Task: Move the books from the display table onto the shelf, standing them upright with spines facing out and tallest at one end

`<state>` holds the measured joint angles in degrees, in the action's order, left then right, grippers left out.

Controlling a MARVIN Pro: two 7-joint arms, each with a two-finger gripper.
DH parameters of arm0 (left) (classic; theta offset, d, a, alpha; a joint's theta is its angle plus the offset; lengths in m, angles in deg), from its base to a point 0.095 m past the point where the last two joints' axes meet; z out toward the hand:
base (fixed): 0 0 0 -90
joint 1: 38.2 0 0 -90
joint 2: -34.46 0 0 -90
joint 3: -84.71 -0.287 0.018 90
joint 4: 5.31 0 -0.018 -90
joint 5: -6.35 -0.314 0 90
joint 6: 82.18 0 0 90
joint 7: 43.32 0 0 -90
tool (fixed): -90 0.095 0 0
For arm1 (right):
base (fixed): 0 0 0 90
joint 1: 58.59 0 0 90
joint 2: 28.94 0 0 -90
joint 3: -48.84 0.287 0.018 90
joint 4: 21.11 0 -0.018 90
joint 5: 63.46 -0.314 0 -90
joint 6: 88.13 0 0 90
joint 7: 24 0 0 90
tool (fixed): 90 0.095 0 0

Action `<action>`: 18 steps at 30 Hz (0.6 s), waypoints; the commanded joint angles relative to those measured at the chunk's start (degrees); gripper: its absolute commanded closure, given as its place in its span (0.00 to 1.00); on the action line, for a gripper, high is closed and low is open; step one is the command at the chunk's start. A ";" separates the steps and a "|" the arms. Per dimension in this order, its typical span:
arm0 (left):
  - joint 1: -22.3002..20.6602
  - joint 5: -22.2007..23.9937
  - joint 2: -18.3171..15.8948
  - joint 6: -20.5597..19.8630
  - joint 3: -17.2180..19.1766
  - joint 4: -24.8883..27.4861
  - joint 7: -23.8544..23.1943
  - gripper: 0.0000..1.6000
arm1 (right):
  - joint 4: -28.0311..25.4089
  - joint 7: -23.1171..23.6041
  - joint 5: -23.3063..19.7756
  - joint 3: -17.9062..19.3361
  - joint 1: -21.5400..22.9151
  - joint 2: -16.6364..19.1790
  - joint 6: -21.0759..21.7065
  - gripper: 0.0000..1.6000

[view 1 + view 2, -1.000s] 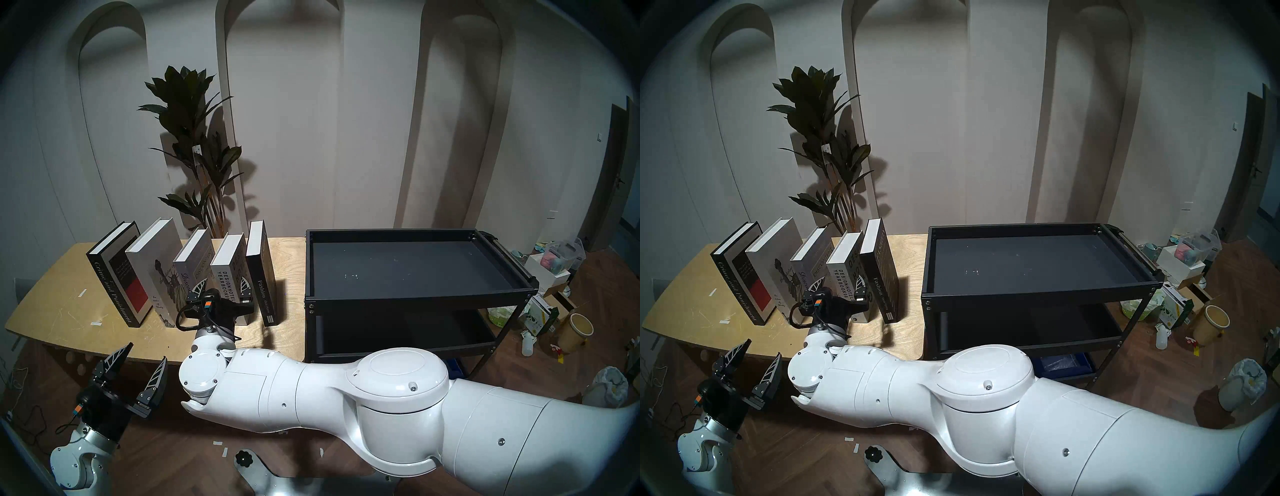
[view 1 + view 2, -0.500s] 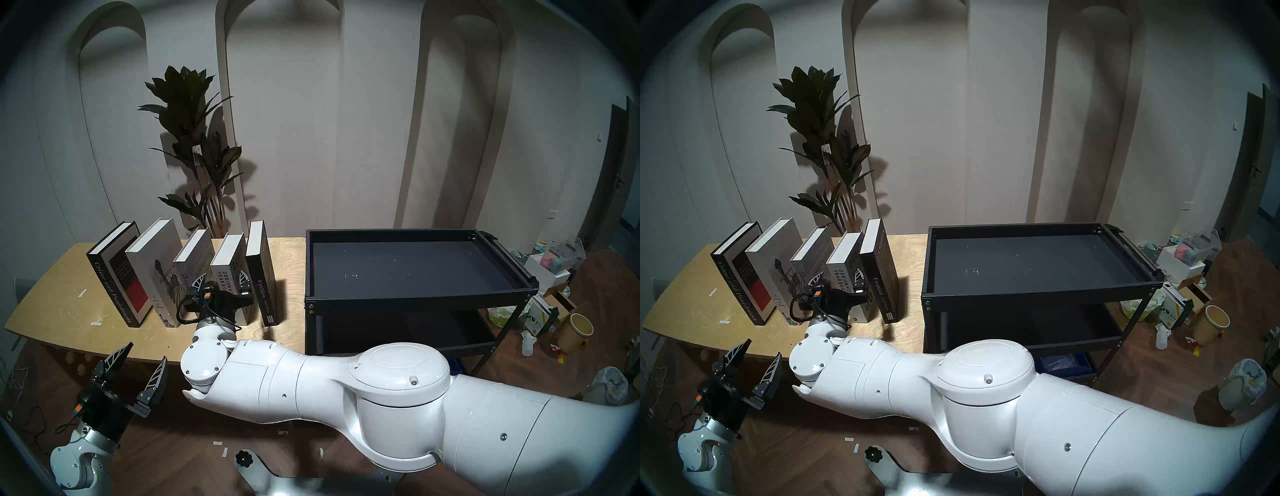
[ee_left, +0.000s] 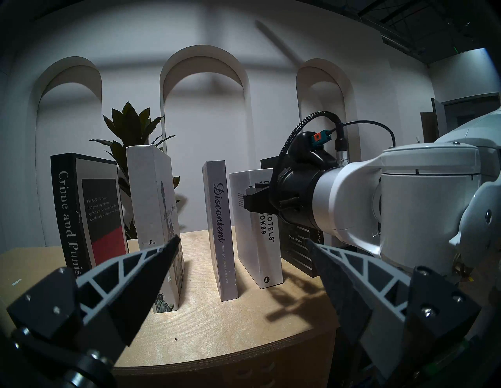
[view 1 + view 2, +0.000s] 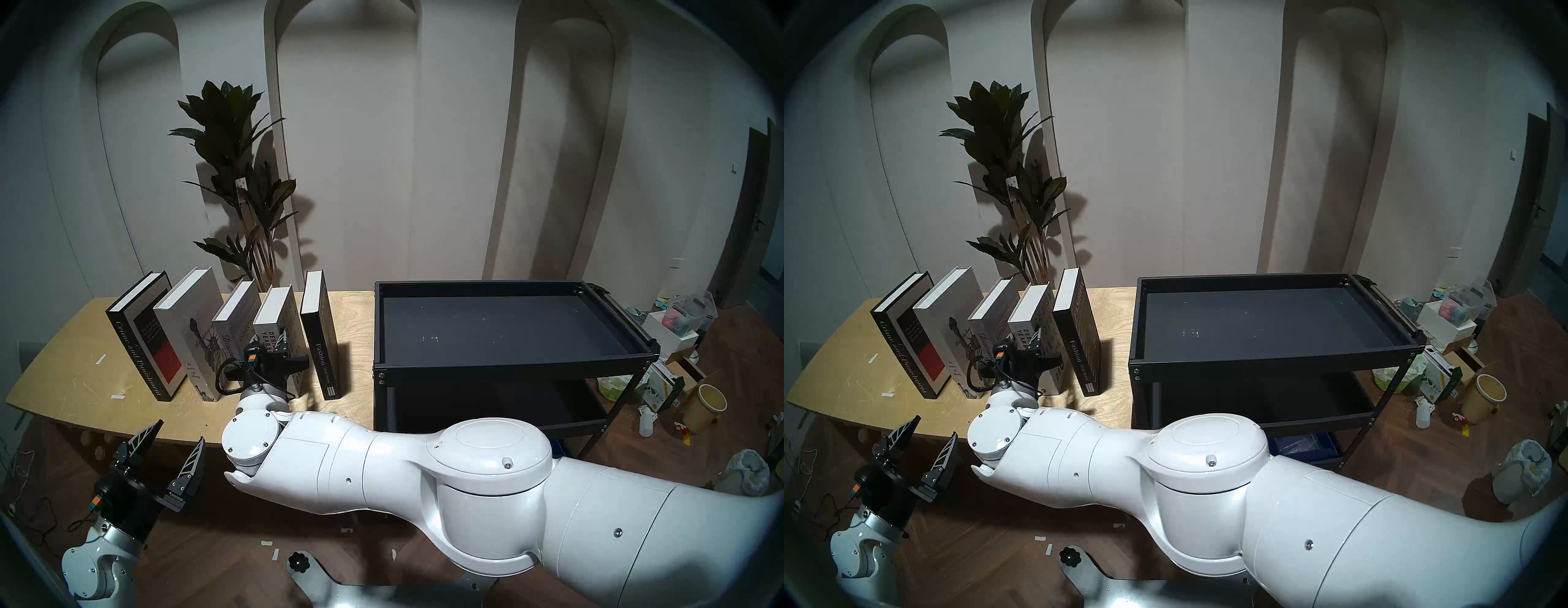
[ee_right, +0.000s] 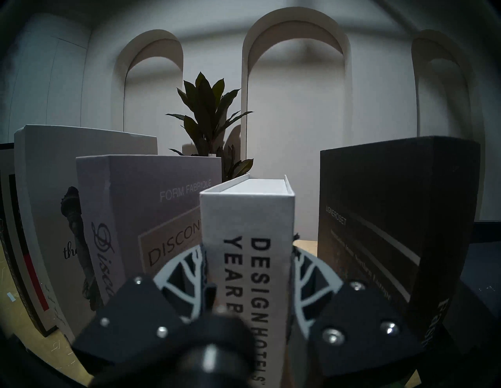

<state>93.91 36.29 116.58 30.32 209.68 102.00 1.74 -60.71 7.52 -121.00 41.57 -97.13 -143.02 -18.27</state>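
Clamping the matte white "Design Hotels Yearbook" (image 5: 248, 243) spine, the right gripper (image 5: 246, 273) presses ribbed fingers (image 5: 187, 281) against both covers; left gripper (image 4: 163, 456) spread wide.

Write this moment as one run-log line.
right pincer: shut on white book | left pincer: open, idle | four books beside it on table | shelf: bare

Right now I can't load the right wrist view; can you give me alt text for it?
The right end effector clamps the spine of the white "Design Hotels Yearbook" hardcover, one finger on each side. The grey "Discontent" hardcover stands to its left and the black "Fashion" hardcover to its right, before a dark leafy plant.
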 commanded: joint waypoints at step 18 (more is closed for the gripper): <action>-0.11 -0.02 -0.05 0.13 0.09 0.70 -0.20 0.00 | -3.83 -0.24 2.79 1.16 2.66 -0.93 0.44 1.00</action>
<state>93.80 36.28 116.61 30.32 209.68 101.96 1.60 -62.90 8.11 -119.76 42.12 -96.41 -143.02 -17.35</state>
